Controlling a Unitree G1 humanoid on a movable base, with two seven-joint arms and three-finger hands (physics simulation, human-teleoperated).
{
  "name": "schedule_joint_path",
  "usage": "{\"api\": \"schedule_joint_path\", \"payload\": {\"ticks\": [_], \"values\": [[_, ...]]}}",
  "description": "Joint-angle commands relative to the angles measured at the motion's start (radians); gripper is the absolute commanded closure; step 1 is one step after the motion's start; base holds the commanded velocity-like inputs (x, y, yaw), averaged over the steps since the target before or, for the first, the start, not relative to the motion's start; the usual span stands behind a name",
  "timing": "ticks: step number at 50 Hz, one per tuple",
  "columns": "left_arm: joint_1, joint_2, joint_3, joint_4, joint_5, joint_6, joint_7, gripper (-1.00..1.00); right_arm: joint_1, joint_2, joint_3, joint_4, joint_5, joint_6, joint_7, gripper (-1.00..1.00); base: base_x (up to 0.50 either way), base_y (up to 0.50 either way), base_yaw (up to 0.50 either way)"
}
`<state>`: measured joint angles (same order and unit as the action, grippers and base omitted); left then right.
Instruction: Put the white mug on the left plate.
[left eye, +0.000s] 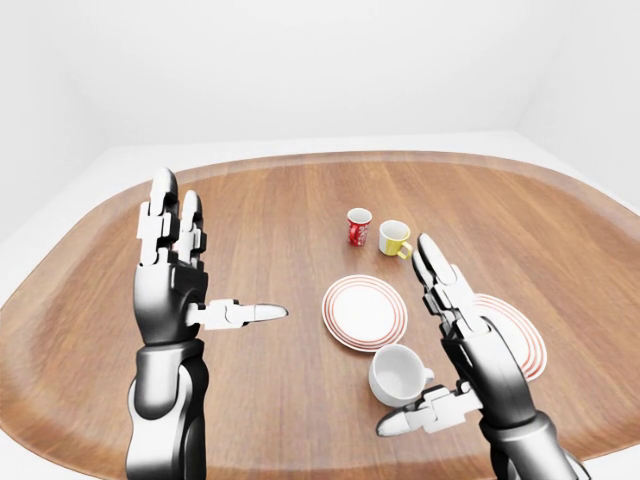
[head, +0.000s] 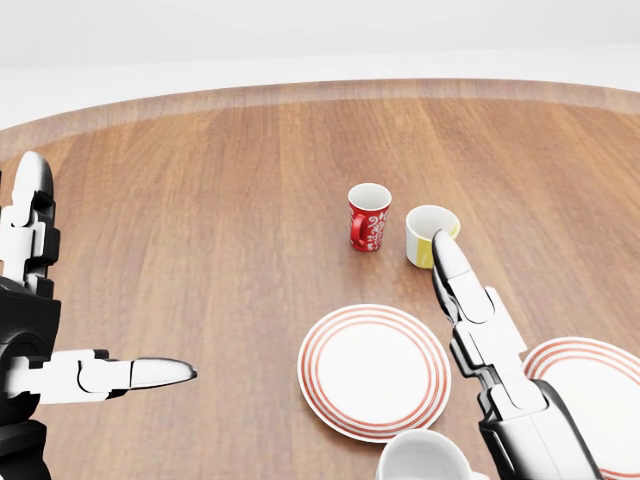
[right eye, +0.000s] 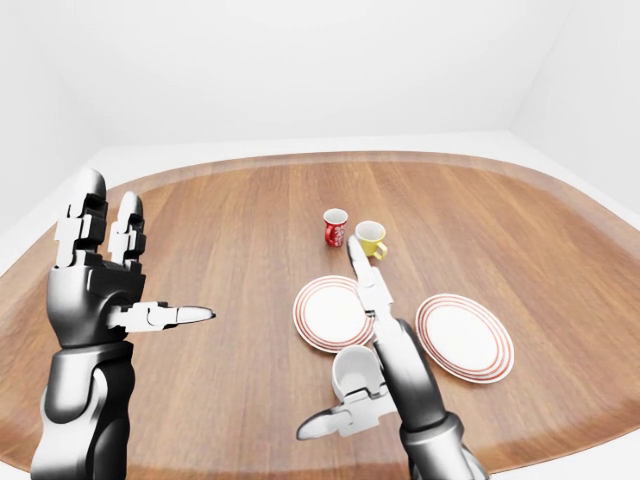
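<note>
Left-eye view: a round wooden table (left eye: 260, 400) carries five pieces of crockery. The white mug (left eye: 397, 373) stands upright, mouth up, just below the left plate (left eye: 364, 312) and not on it; its handle points to the view's right. The right plate (left eye: 520, 335) lies to the right, partly hidden by the right hand (left eye: 455, 350). That hand is spread, two fingers pointing up the view and the thumb (left eye: 420, 417) jutting left below the mug; it stands just beside the mug, and contact cannot be told. The left hand (left eye: 180, 290) is raised well left of the plates, fingers upright, thumb pointing right, holding nothing. A red mug (left eye: 358, 226) and a yellow mug (left eye: 394, 238) stand side by side above the left plate. Head view: the white mug's rim (head: 425, 458) shows at the bottom edge, below the left plate's red rings (head: 372, 372). The right hand's extended fingers lie between the two plates, one fingertip (head: 442, 245) overlapping the yellow mug in the picture. The left hand shows at the left edge, open. Right-eye view: the plates are apart from each other, only the right one seen whole; the white mug sits against the inner side of the right hand, whose fingers are not closed round it.
</note>
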<state>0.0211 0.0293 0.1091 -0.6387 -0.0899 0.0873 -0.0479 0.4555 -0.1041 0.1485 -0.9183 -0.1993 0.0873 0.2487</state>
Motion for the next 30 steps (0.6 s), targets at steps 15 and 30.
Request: {"api": "schedule_joint_path", "payload": {"ticks": [15,30], "values": [[0.0,0.0,0.0,0.0,0.001,0.0,-0.001,-1.0,0.016,-0.013,0.029,-0.023,-0.299,0.0,0.182,-1.0,0.0,0.0,0.0],[-0.002,0.002,0.006,-0.001,-0.003,0.0,-0.002,-1.0,0.005,-0.024,0.091,-0.005,-0.419,0.0,0.174,-1.0,0.0,0.0,0.0]]}}
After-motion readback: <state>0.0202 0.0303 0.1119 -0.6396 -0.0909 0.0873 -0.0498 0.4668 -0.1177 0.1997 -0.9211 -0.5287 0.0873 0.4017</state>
